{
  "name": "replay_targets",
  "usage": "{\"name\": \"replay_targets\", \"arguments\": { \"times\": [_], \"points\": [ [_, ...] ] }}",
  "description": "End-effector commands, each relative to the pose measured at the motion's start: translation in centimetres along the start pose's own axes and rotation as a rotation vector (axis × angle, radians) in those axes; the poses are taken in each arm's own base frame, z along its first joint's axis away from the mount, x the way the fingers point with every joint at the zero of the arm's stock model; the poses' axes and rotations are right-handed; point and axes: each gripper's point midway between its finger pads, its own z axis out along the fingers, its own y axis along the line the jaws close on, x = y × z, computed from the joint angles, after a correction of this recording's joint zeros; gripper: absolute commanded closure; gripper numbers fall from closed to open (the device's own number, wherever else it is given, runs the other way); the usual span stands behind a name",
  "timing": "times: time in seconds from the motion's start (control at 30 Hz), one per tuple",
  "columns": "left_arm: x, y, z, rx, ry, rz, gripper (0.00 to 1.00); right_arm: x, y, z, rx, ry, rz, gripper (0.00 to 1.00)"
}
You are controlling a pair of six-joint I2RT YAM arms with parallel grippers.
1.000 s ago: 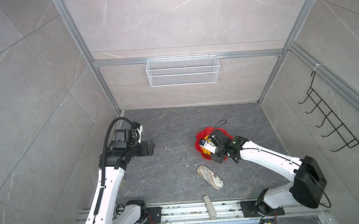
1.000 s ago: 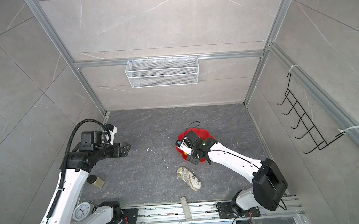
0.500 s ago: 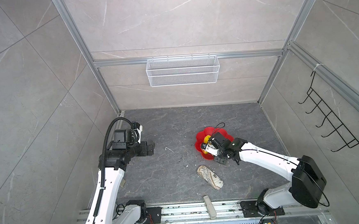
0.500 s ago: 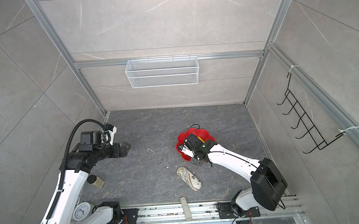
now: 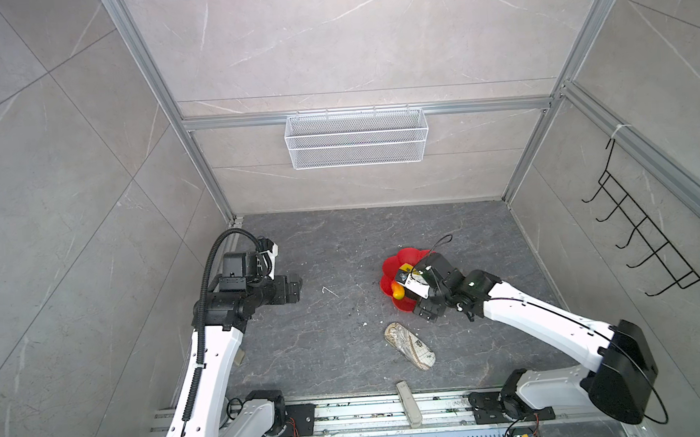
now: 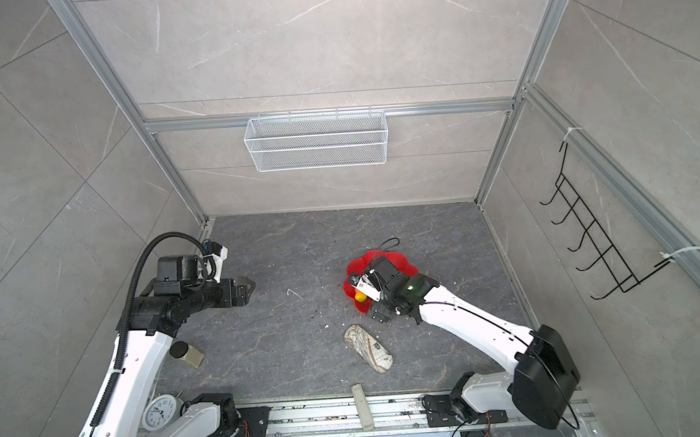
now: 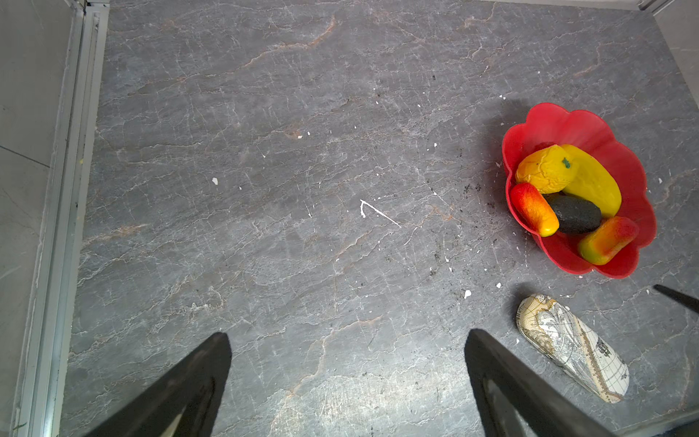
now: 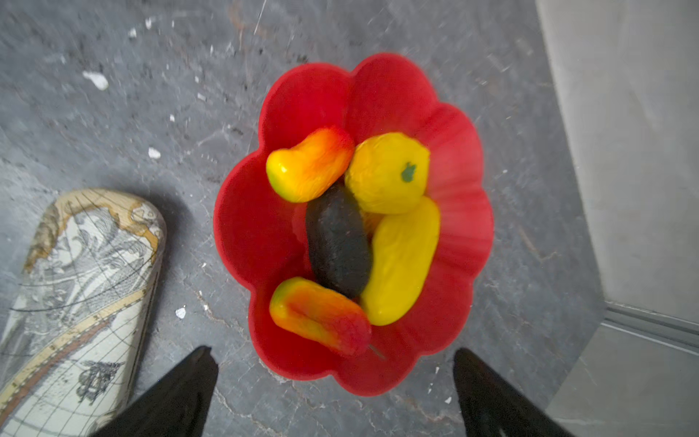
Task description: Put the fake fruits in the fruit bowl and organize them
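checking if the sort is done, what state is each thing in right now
fruit bowl: upright, holds all five fruits
bumpy yellow fruit: in bowl
long yellow fruit: in bowl
black oval fruit: in bowl, middle
red-yellow fruits: both in bowl
patterned case: closed, lying beside bowl
left gripper: jaws open, empty
right gripper: jaws open, empty

Enclosure walls (image 5: 350, 40): pale grey stone-look tile with thin white veins, set in an aluminium frame (image 5: 230, 122). A white wire mesh basket (image 5: 356, 144) hangs from the back crossbar. A black wire hook rack (image 5: 648, 218) is on the right-hand wall. The table (image 5: 341, 245) is a dark grey marbled slab, scattered with white flecks (image 7: 378, 212) and dark crumbs. A slotted metal rail (image 5: 352, 413) runs along the near edge. Light is even and shadows are soft.
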Motion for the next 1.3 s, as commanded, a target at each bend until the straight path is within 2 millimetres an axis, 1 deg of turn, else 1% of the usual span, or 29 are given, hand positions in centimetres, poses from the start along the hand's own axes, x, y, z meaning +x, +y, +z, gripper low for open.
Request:
{"name": "replay_targets", "arguments": {
  "times": [0.0, 0.07, 0.1, 0.17, 0.23, 0.3, 0.33, 0.4, 0.5, 0.53, 0.6, 0.67, 0.73, 0.83, 0.9, 1.0, 1.03, 1.1, 1.13, 1.17, 1.2, 1.23, 1.27],
  "points": [
    [-1.5, -0.5, -0.3, 0.024, -0.046, 0.023, 0.00, -1.1, -2.3, -1.3, 0.098, -0.060, 0.064, 0.00],
    [-1.6, -0.5, -0.4, 0.024, -0.050, 0.023, 0.00, -1.5, -4.3, -1.9, 0.182, -0.093, 0.148, 0.00],
    [-1.8, -0.4, -0.5, 0.021, -0.055, 0.024, 0.00, -1.6, -5.6, -2.4, 0.231, -0.129, 0.221, 0.00],
    [-2.4, -0.3, -0.9, 0.010, -0.079, 0.017, 0.00, -1.6, -7.7, -3.6, 0.275, -0.241, 0.373, 0.00],
    [-3.5, -0.3, -1.4, 0.005, -0.128, -0.012, 0.00, -1.0, -9.3, -4.4, 0.307, -0.363, 0.484, 0.00],
    [-4.7, -0.1, -1.9, -0.006, -0.201, -0.049, 0.00, 0.7, -11.3, -4.9, 0.352, -0.467, 0.612, 0.00],
    [-5.4, 0.2, -2.1, -0.019, -0.251, -0.071, 0.00, 2.0, -12.4, -5.0, 0.366, -0.504, 0.694, 0.00],
    [-5.6, 2.0, -1.3, -0.100, -0.320, -0.116, 0.00, 4.7, -14.1, -4.9, 0.404, -0.540, 0.827, 0.00],
    [-5.0, 5.2, 0.8, -0.250, -0.399, -0.159, 0.00, 8.6, -15.5, -4.0, 0.509, -0.542, 0.950, 0.00],
    [-5.1, 5.8, 1.2, -0.276, -0.426, -0.167, 0.00, 9.7, -15.6, -3.6, 0.536, -0.537, 0.973, 0.00],
    [-4.7, 7.4, 2.9, -0.341, -0.484, -0.189, 0.00, 11.5, -15.5, -2.2, 0.588, -0.525, 1.006, 0.00],
    [-4.2, 8.6, 4.7, -0.391, -0.518, -0.188, 0.00, 12.7, -15.3, -0.8, 0.622, -0.504, 1.020, 0.00],
    [-3.6, 9.5, 6.5, -0.436, -0.515, -0.151, 0.00, 13.7, -15.3, 0.6, 0.656, -0.482, 1.029, 0.00],
    [-2.0, 11.0, 9.2, -0.523, -0.469, -0.089, 0.00, 14.9, -15.6, 2.5, 0.716, -0.455, 1.039, 0.00],
    [-1.0, 11.9, 10.4, -0.569, -0.453, -0.057, 0.00, 15.7, -15.6, 3.9, 0.735, -0.418, 1.052, 0.00],
    [0.2, 12.7, 11.9, -0.586, -0.458, -0.035, 0.00, 16.5, -15.2, 5.6, 0.741, -0.402, 1.061, 0.00],
    [0.5, 13.0, 12.3, -0.578, -0.457, -0.037, 0.00, 16.3, -15.4, 5.7, 0.743, -0.409, 1.057, 0.00],
    [1.3, 13.6, 13.6, -0.542, -0.439, -0.064, 0.00, 15.9, -15.3, 6.6, 0.690, -0.383, 1.049, 0.00],
    [1.3, 13.7, 14.1, -0.528, -0.445, -0.057, 0.00, 15.8, -15.2, 7.0, 0.660, -0.391, 1.047, 0.00],
    [1.7, 13.8, 14.8, -0.519, -0.401, -0.062, 0.00, 15.8, -15.1, 7.5, 0.621, -0.419, 1.049, 0.00],
    [1.3, 13.6, 15.2, -0.488, -0.385, -0.055, 0.00, 15.8, -15.1, 7.4, 0.626, -0.456, 1.038, 0.00],
    [1.2, 13.5, 15.5, -0.473, -0.390, -0.066, 0.00, 16.1, -14.9, 7.6, 0.621, -0.429, 1.044, 0.00],
    [1.0, 13.0, 16.1, -0.430, -0.428, -0.048, 0.00, 16.0, -14.8, 7.7, 0.604, -0.419, 1.050, 0.00]
  ]
}}
